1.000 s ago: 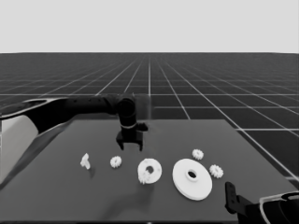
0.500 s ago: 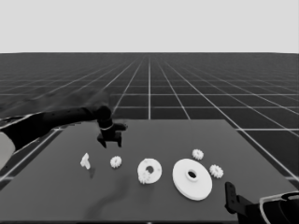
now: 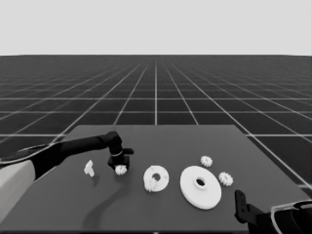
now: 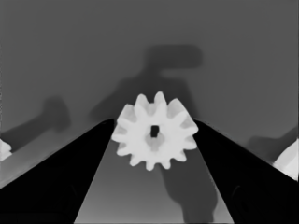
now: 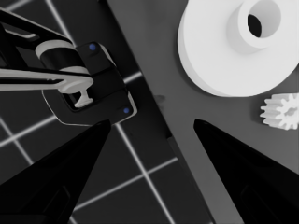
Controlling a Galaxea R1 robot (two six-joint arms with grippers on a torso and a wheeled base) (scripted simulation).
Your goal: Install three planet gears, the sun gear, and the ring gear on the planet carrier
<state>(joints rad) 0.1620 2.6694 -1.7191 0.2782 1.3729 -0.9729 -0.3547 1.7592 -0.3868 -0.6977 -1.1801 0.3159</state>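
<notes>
I have the left gripper lowered over the table's left half, directly above one small gear. In the left wrist view that gear lies flat between my two fingers; the fingers stand apart on either side of it, and I cannot tell whether their tips touch its teeth.

Surroundings of the work point:
- A thin white piece lies just to the left of the gripper, apart from the gear.
- The smaller round part lies to the right, near the gear but separate. A toothed gear rests on or against its near edge.
- The larger round part lies farther right, beside the smaller one.
- Two more gears lie near the larger part: one behind it, one at its right.

The right arm is parked at the lower right corner of the head view. The right gripper hangs over the table's corner with its fingers spread, holding nothing. Its wrist view shows the larger round part and one gear close by.
</notes>
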